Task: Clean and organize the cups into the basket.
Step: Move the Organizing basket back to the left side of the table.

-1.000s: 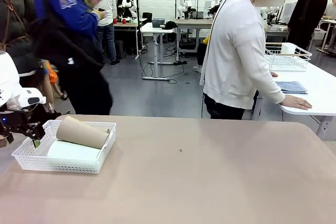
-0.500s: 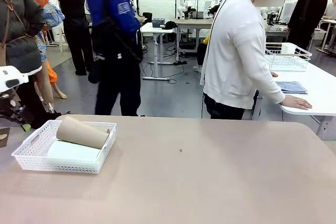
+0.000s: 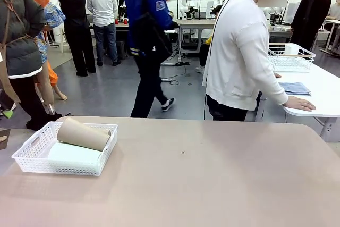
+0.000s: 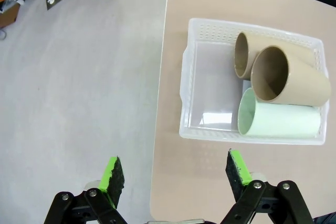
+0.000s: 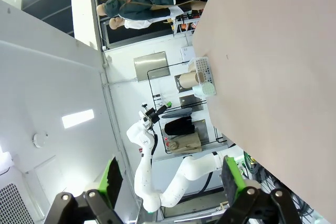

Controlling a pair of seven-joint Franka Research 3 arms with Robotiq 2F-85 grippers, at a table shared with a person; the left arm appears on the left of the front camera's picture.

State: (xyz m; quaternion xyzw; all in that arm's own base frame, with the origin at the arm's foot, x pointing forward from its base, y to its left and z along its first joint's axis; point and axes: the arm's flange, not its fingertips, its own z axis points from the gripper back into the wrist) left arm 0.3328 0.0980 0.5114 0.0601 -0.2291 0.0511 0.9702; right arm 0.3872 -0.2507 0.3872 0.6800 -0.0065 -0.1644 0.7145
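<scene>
The white lattice basket [image 3: 58, 167] stands at the table's left end. A tan cup [image 3: 84, 134] lies across its top, over the pale mint cup [image 3: 74, 153]. From above, the left wrist view shows the basket [image 4: 207, 87] holding two tan cups [image 4: 291, 80] [image 4: 242, 53] and the mint cup [image 4: 281, 121], all lying on their sides. My left gripper [image 4: 176, 174] hangs open and empty, high above the table's end edge, off the basket's short side. My right gripper [image 5: 172, 177] is open and empty, far from the small distant basket [image 5: 202, 74].
A person in a white top [image 3: 239, 51] stands at the far side, one hand on a neighbouring white table with a wire basket [image 3: 291, 57] and a blue cloth [image 3: 295, 87]. People walk in the background. The tan table [image 3: 212, 184] stretches right of the basket.
My left gripper, beside the basket's left end a second ago, has drawn back to the left and out of the front view. A person in blue has walked right in the background.
</scene>
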